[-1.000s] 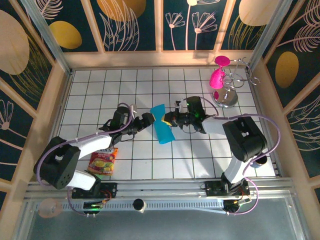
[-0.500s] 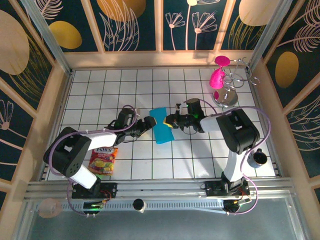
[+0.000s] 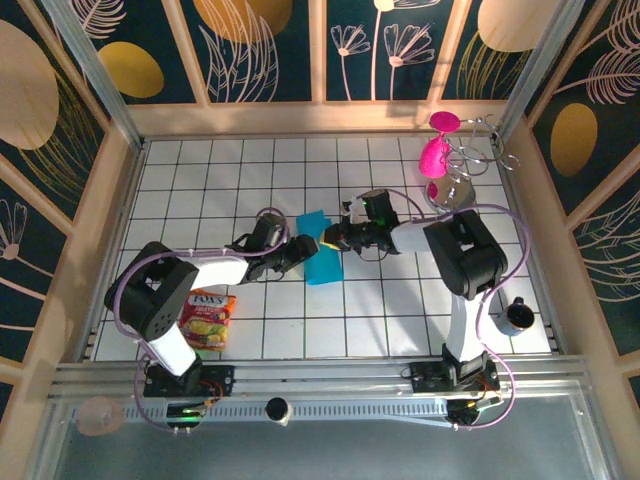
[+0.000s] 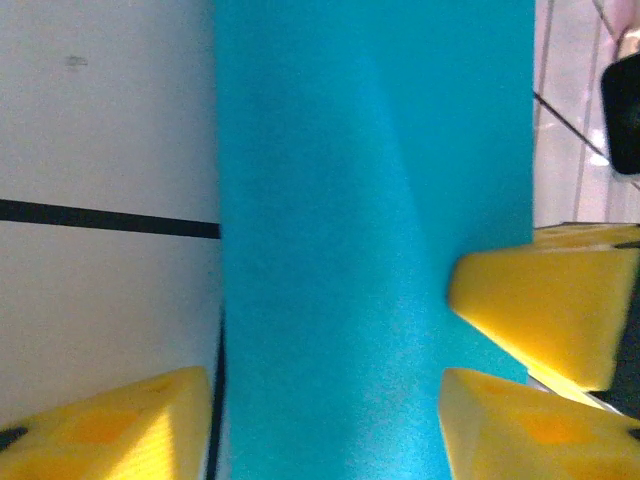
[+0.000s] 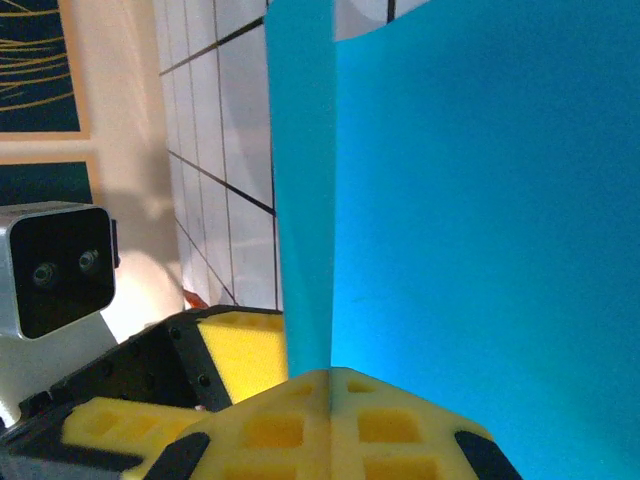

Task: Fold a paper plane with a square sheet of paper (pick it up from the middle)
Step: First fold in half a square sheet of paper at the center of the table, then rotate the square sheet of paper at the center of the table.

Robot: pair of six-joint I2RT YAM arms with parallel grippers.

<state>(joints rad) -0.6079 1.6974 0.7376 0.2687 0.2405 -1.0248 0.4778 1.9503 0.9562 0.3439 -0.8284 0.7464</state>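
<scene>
Midway across the white gridded table (image 3: 180, 180), the thin turquoise-blue sheet of paper (image 3: 325, 265) is held — right gripper (image 3: 337, 238) shut on one edge to steady it — left gripper (image 3: 303, 249), jaws part-open, straddling it, likely to crease.

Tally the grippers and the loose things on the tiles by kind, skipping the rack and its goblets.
Grippers: 2 (left gripper, right gripper)
Paper: 1
Snack packet: 1
Mug: 1
Total: 5
</scene>
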